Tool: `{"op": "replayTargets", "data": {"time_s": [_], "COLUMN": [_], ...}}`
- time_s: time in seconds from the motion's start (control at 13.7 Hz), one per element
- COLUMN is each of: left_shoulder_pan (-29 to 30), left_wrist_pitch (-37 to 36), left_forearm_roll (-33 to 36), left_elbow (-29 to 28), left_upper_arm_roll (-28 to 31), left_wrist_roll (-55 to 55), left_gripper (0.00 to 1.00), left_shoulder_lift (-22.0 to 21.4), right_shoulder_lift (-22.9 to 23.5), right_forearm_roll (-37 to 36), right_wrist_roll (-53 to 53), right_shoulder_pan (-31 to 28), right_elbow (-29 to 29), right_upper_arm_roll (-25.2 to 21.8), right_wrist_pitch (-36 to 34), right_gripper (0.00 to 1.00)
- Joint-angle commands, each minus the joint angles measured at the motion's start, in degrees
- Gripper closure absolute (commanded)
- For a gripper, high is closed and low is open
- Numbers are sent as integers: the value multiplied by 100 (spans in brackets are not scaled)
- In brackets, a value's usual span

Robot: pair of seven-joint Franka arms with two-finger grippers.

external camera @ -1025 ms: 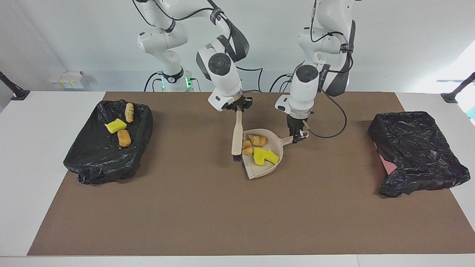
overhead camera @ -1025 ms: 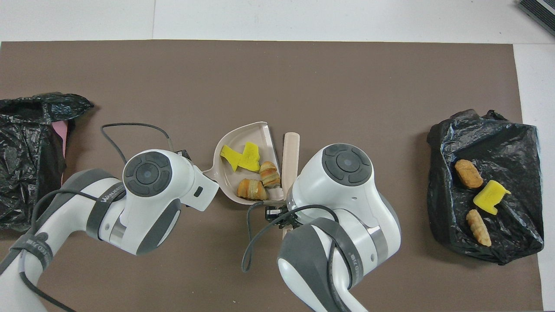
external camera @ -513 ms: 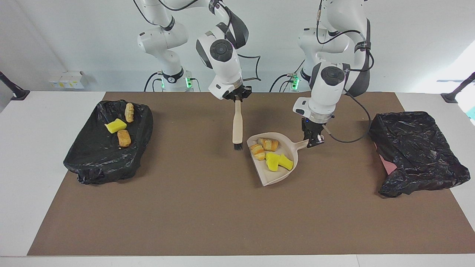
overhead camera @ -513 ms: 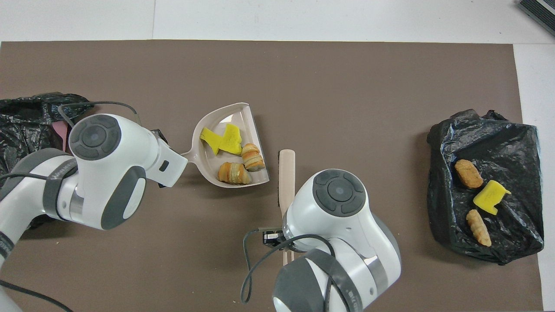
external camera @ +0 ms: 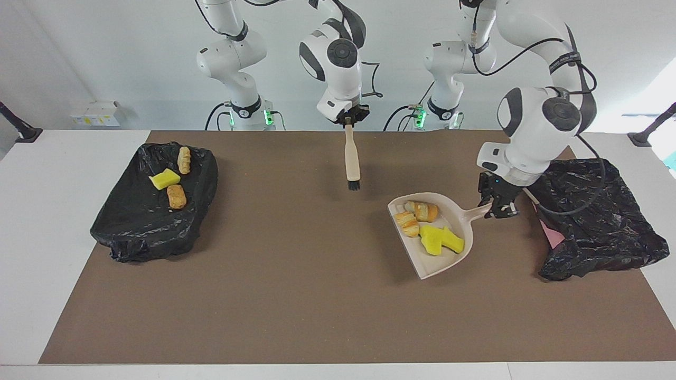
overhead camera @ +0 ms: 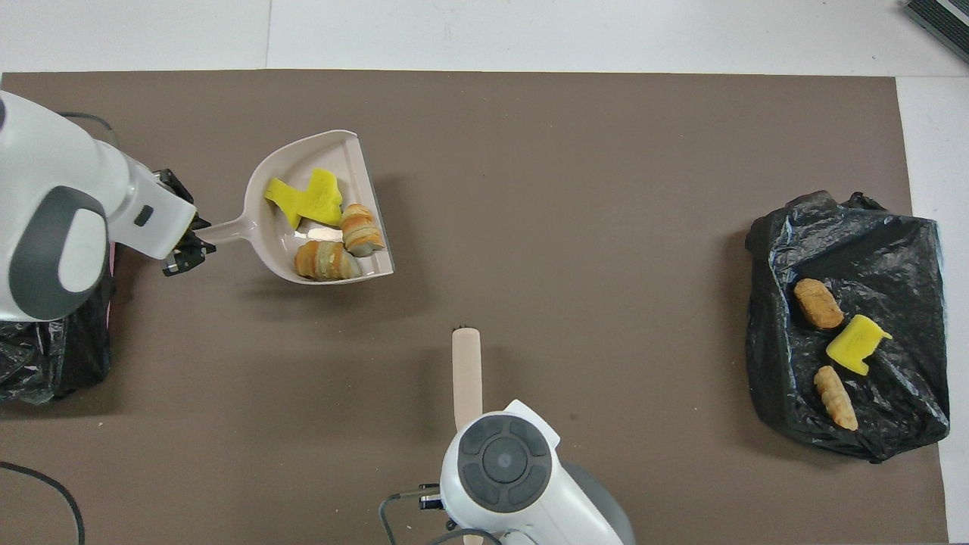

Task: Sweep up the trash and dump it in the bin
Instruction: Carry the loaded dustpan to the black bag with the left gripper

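Dustpan of trash carried binward — left gripper clamping its handle, right gripper clamping brush.

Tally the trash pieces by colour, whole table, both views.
Yellow sponge pieces: 3, two in the dustpan at and, one on the black bag at.
Golden-brown bread lumps: 4, two in the dustpan at and, two on that bag at and.
Total: 7
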Motion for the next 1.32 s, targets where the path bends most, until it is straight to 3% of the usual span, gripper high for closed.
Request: {"op": "replayTargets", "data": {"time_s": [0.0,0.22,0.73,0.81,0.88,1.1,1.25], "left_shoulder_pan": [609,1285,2525,2701,2877,3080,3089], "left_wrist_pitch": [-494,-758,-1128,-1111,-1041,-743,-322], "left_forearm_roll": [-212,-528,-467,-406,-284,286,717], "left_elbow": [556,768,1349,1366,1401,1638,1630], "left_upper_arm_roll": [-57,-57,4,22,22,31,66], "left_wrist_roll": [750,1288,3159,3214,3258,3512,3522], "left_gripper": [100,100,100,100,100,100,100], "left_shoulder_lift": [106,124,343,343,343,457,440], "right_shoulder_lift": [277,656,780,789,824,885,904], "right_forearm_roll": [-101,-101,-75,-75,-66,-66,-66], "right_wrist_roll": [328,758,663,663,602,522,557], "right_shoulder_pan": [408,656,815,788,753,709,596], "right_elbow": [-118,-198,-347,-347,-338,-251,-128], "right_upper_arm_roll": [3,12,12,12,4,3,-5], "right_wrist_pitch": [490,1169,1196,1196,1214,1205,1196], "right_gripper": [100,100,100,74,63,62,53]}}
